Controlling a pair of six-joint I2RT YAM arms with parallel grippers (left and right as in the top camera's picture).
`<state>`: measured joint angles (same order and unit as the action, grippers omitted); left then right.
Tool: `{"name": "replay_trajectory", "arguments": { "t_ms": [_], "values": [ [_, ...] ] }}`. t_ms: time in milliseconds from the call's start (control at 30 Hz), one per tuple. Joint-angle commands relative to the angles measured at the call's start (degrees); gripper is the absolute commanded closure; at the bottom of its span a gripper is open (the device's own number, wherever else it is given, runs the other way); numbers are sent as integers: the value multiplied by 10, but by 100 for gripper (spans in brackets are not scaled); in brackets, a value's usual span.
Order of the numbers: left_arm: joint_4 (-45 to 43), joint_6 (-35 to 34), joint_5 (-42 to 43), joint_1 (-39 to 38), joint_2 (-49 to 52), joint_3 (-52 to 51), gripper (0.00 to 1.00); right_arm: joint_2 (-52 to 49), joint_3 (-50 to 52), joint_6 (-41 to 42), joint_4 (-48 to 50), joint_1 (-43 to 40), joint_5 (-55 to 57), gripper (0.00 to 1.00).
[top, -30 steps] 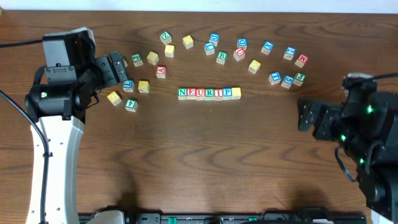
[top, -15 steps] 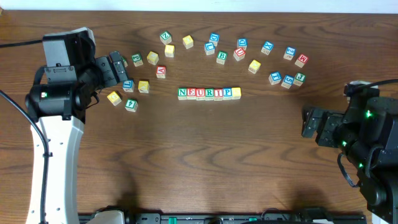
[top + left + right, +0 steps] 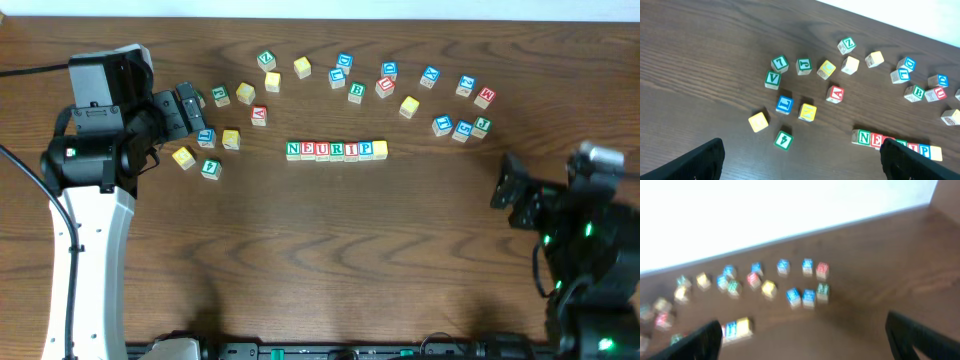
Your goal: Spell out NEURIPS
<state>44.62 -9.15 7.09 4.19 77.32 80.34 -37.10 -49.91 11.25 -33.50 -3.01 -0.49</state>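
Right gripper (image 3: 505, 182) has drawn back toward table's near right since one second ago, fingers spread, holding nothing. I take this as a letter delivered. Row (image 3: 336, 150) legibly begins NEURIP at table middle, well apart from the gripper. I cannot read which block is S. Left gripper (image 3: 188, 108) also spread, empty.

Overhead looks down; wrist views, right blurry, apparently share block row (image 3: 863, 138).

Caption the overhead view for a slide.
Block row legibly begins NEURIP, but which block is S can't be read; spare letter blocks lie scattered beyond.
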Motion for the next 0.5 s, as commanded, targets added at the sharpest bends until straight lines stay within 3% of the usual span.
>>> {"name": "replay_trajectory", "arguments": {
  "t_ms": [0, 267, 467],
  "values": [
    [0, 1, -5, 2, -1, 6, 2, 87, 123, -26, 77, -32, -59, 1],
    [0, 1, -5, 2, -1, 6, 2, 271, 360, -25, 216, -34, -68, 1],
    [0, 1, -5, 2, -1, 6, 2, 347, 453, -14, 263, -33, -76, 1]
  ]
}}
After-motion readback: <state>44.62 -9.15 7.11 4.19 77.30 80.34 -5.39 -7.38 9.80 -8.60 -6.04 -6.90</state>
